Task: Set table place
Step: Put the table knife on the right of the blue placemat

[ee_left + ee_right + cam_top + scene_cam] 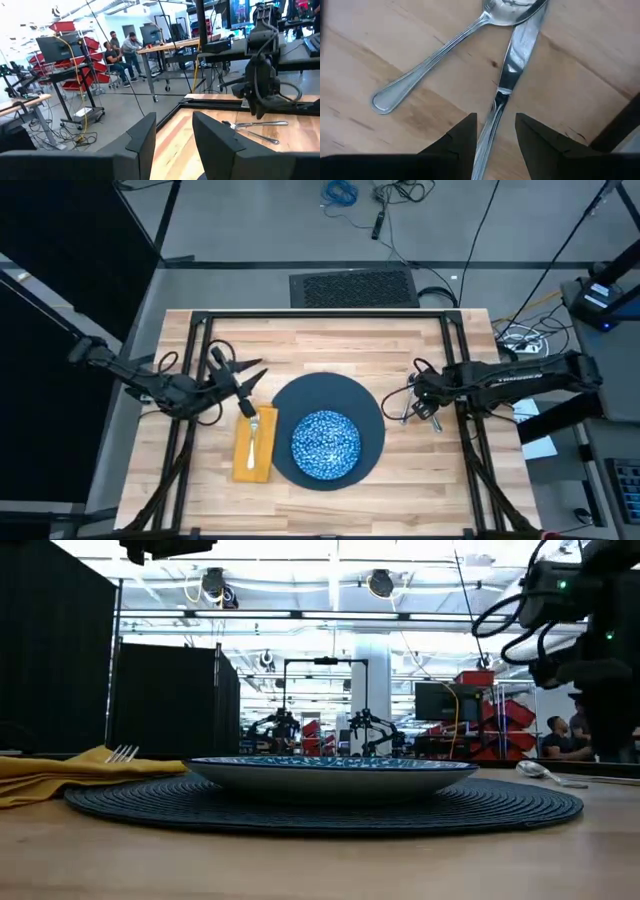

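Observation:
On the table (330, 340) a dark round placemat (345, 392) carries a blue-and-white speckled dish (325, 443). At its left lies a mustard napkin (253, 462) with a fork (254, 430) resting on top. To the placemat's right a knife (517, 55) and a spoon (435, 60) lie flat on the wood, their far ends crossing. My right gripper (496, 135) is low over them, open, one finger on each side of the knife's handle (489, 131). My left gripper (172, 142) hovers open above the napkin's far end with nothing between its fingers.
A black frame (320, 314) runs around the tabletop, and its rails lie close to both arms. Bare wood lies beyond the placemat toward the far edge. People sit at desks in the room beyond the table (120, 50).

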